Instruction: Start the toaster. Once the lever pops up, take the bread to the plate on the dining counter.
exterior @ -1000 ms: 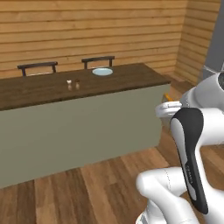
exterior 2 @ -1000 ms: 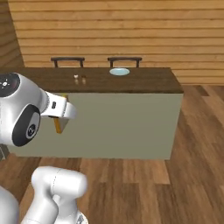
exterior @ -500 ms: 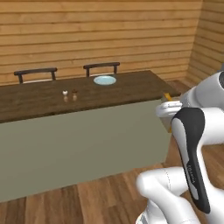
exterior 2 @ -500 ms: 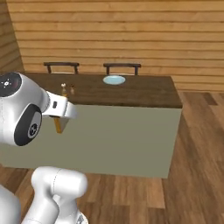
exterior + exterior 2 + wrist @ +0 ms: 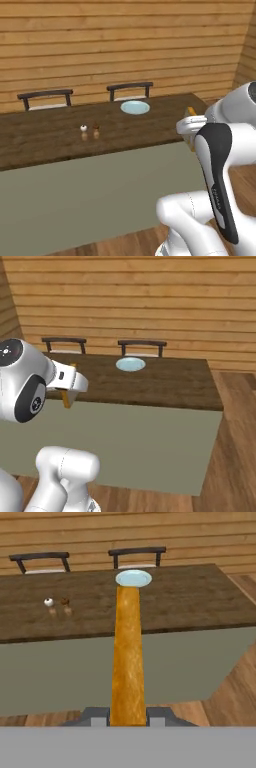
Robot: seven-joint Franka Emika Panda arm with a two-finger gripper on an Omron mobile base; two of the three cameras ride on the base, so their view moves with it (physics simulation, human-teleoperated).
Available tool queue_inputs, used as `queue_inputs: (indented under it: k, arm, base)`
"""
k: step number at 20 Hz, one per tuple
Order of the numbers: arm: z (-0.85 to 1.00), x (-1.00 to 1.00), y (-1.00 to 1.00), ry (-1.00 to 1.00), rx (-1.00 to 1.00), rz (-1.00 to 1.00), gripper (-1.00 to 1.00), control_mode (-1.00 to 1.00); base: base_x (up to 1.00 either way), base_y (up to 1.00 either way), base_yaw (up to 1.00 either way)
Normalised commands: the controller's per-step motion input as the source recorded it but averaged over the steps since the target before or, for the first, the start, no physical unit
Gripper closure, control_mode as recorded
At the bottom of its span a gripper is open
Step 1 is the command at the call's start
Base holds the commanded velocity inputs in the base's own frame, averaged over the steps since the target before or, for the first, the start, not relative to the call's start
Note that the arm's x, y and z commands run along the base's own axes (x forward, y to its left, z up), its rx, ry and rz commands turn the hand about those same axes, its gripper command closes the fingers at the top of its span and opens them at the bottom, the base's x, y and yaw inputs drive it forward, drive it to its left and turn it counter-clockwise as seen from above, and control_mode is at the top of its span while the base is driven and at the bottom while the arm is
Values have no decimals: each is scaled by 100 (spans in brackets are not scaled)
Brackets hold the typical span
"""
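No legible text, label, brand, number or sign appears on any surface. A faint marking runs along the dark panel of the robot arm (image 5: 218, 192), too small to read.

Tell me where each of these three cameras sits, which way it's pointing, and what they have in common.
Left base view: behind the arm on its left, facing the dining counter and wood wall; the white arm rises at lower right.
Right base view: behind on the right, facing the same counter; the arm fills the lower left, bread poking out below the hand.
Hand view: on the hand, looking along the claw, shut on the bread, toward the plate.
Shared: counter, plate, two chairs.
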Motion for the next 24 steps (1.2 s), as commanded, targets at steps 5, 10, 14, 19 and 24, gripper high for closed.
queue_inputs:
  k: [5, 10, 14, 19, 24]
  arm:
    - [0, 0, 0, 0, 0, 0, 100, 100]
    - [0, 0, 0, 0, 0, 0, 100, 100]
    - [0, 0, 0, 0, 0, 0, 100, 100]
    - [0, 0, 0, 0, 0, 0, 100, 100]
    - [0, 0, 0, 0, 0, 0, 100, 100]
  base:
    - [68, -35, 16]
    - [48, -54, 24]
    - [46, -24, 16]
    - [57, 0, 1]
    - [58, 0, 0]
